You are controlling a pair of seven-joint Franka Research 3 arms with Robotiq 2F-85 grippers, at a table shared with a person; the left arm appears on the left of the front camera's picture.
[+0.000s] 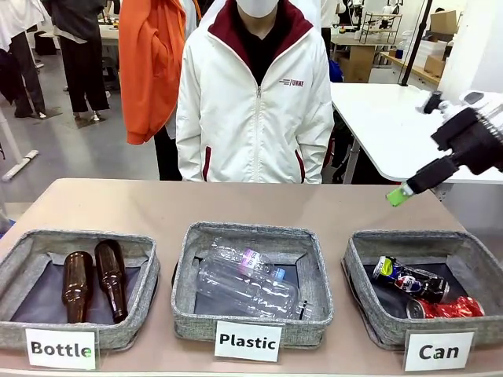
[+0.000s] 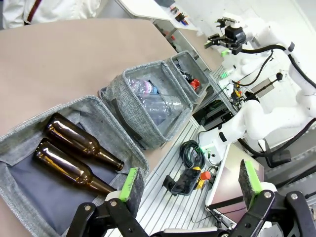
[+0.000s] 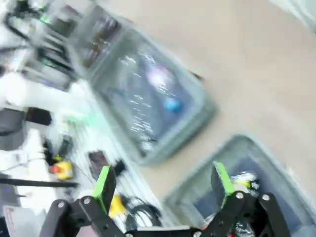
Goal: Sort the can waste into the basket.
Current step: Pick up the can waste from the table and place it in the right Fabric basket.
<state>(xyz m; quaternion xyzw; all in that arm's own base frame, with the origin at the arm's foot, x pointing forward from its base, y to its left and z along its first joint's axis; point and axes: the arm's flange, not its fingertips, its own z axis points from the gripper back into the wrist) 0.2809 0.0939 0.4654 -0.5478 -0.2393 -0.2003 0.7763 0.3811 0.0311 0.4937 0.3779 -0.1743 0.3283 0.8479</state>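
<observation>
Both cans lie in the grey basket (image 1: pixel 363 276) labelled "Can" at the right. The dark Pepsi can (image 1: pixel 406 278) rests toward its middle, and the crushed red can (image 1: pixel 447 308) lies in front of it by the label. Well above the basket's back edge hangs my right gripper (image 1: pixel 401 193). In its blurred wrist view this gripper (image 3: pixel 165 183) is open and holds nothing, with the basket (image 3: pixel 232 148) below it. My left gripper (image 2: pixel 190 180) is open too, off the table's left end above the bottle basket. From there the can basket (image 2: pixel 178 58) and red can (image 2: pixel 195 83) show far off.
The middle basket (image 1: pixel 187 275) labelled "Plastic" holds clear plastic bottles (image 1: pixel 247 279). The left basket (image 1: pixel 145 271) labelled "Bottle" holds two brown glass bottles (image 1: pixel 110 279). A person in a white jacket (image 1: pixel 253 110) stands at the far edge. Bare tabletop (image 1: pixel 236 200) lies behind the baskets.
</observation>
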